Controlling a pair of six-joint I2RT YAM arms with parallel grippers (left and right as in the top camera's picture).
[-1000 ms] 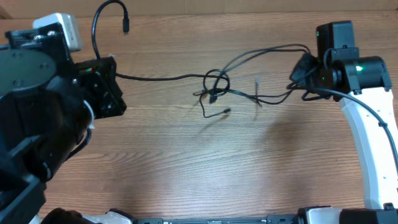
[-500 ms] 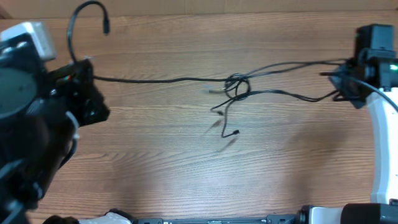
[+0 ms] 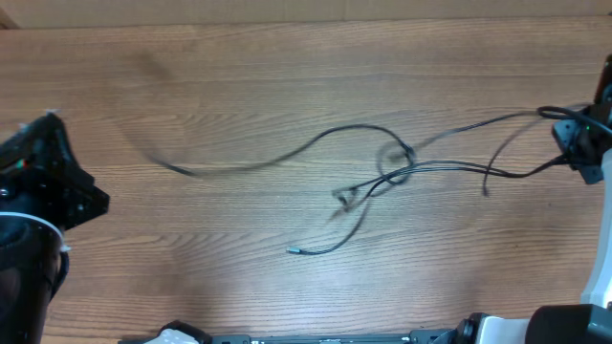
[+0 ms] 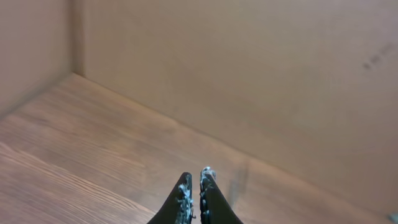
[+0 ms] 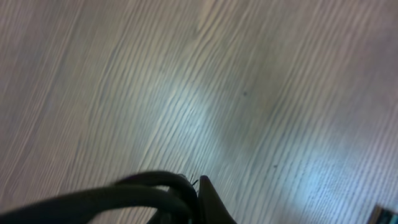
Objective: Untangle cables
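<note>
The cables [image 3: 397, 164] are thin black cords knotted right of the table's middle. A long strand [image 3: 249, 164] trails left from the knot and ends loose and blurred, and a short plug end [image 3: 295, 251] lies toward the front. Two strands run right into my right gripper [image 3: 577, 143], which is shut on them at the table's right edge. In the right wrist view the cables [image 5: 124, 193] loop against the gripper [image 5: 196, 186]. My left gripper [image 3: 96, 198] is at the far left, apart from the strand. Seen from the left wrist, it [image 4: 196, 178] is shut with nothing in it.
The wooden table [image 3: 239, 76] carries only the cords. A plain brown wall [image 4: 249, 74] stands along the table's far edge, ahead of the left gripper. The right arm's white base [image 3: 602, 277] is at the right margin.
Both arms have pulled outward. The long strand has come out of the left gripper and is still whipping loose. The knot has shifted right, and the right gripper still holds its strands.
</note>
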